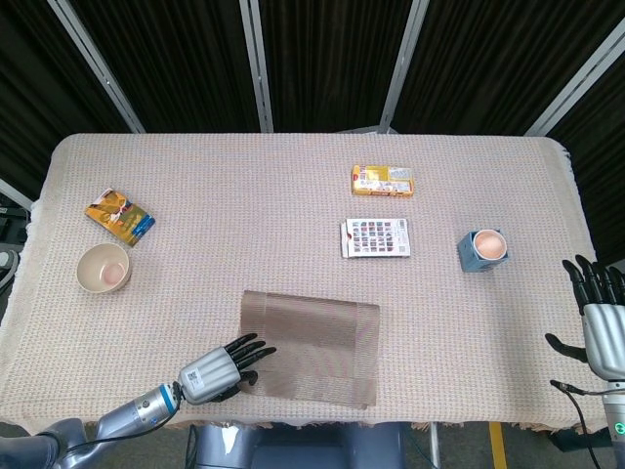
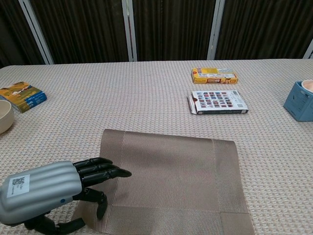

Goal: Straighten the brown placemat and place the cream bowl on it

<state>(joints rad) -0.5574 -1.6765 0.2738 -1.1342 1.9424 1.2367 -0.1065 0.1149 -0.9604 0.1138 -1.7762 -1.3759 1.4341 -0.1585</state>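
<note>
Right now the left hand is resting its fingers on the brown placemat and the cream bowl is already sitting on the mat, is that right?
Not quite. The left hand does rest its fingers on the brown placemat, but the cream bowl is not on the mat. The head view shows it standing apart on the tablecloth, off toward the table's left edge, just below the yellow-and-blue packet.

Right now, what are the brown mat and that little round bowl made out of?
The brown placemat looks like woven fabric or vinyl mesh: fine ribbed lines run across it, with a faint sheen and darker bands along its edges. The cream bowl looks like smooth ceramic or plastic, matte outside and pinkish inside; the pictures can't settle which. The left hand rests its dark fingers on the mat.
</note>
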